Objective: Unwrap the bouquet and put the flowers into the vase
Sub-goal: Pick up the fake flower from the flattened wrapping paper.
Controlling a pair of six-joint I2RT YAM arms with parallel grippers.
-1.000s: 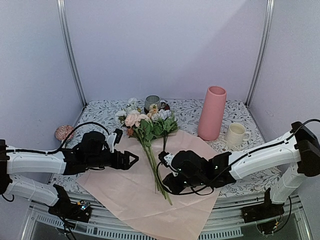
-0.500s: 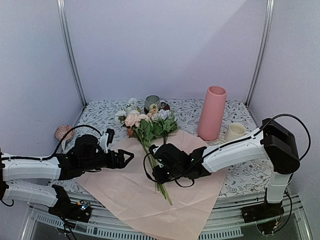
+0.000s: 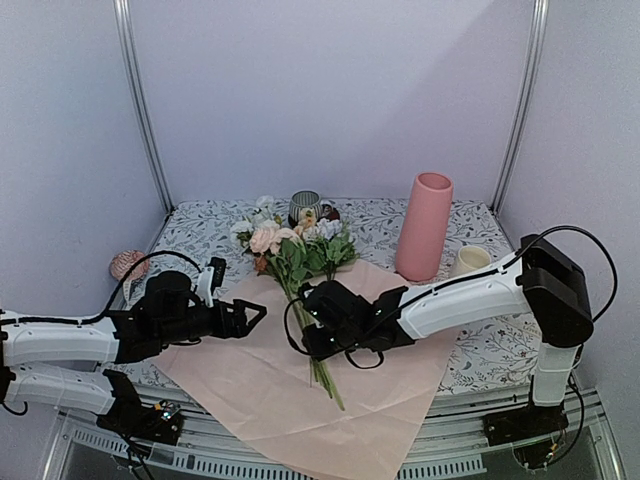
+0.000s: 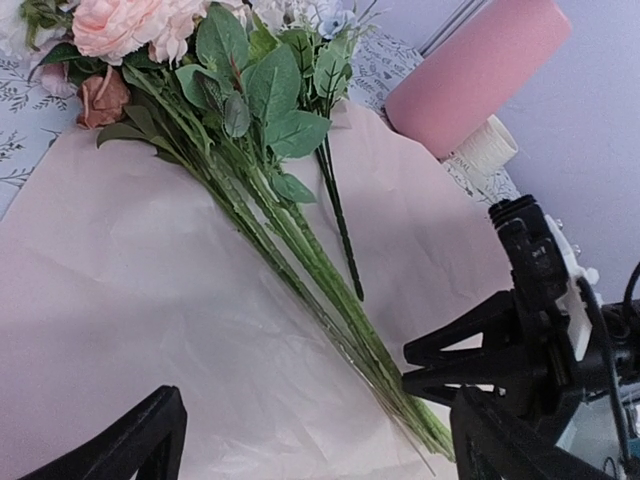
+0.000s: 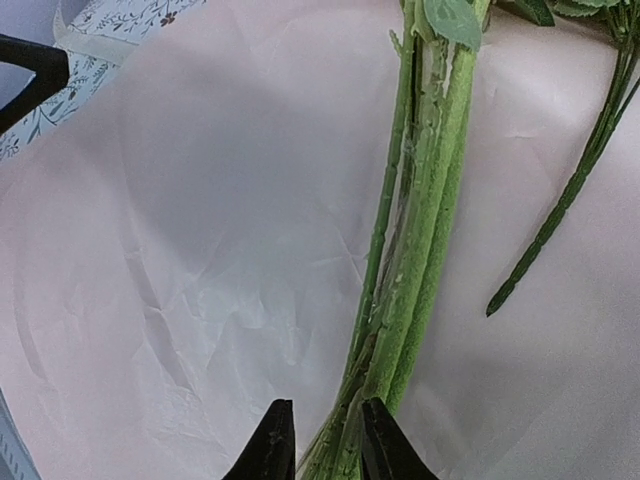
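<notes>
The bouquet is unwrapped: the flowers (image 3: 289,243) lie on the flat pale pink paper (image 3: 250,385), blooms toward the back and green stems (image 3: 316,360) toward the front. The tall pink vase (image 3: 424,226) stands upright at the back right. My left gripper (image 3: 256,316) hovers open left of the stems, and in its wrist view (image 4: 320,452) paper lies between the wide fingers, with the lower stems beside the right finger. My right gripper (image 3: 306,342) sits low over the stems. In its wrist view (image 5: 325,447) the tips stand slightly apart astride the stem bundle (image 5: 420,230), which is wider than the gap.
A cream mug (image 3: 470,261) stands just right of the vase. A striped cup (image 3: 304,206) sits behind the blooms. A pink ball-like object (image 3: 127,265) lies at the table's left edge. One thin dark stem (image 5: 560,215) lies apart, right of the bundle.
My right arm has swung left and settled over the stems, and its jaws have parted a little. My left gripper has drawn back slightly to the left, still open.
</notes>
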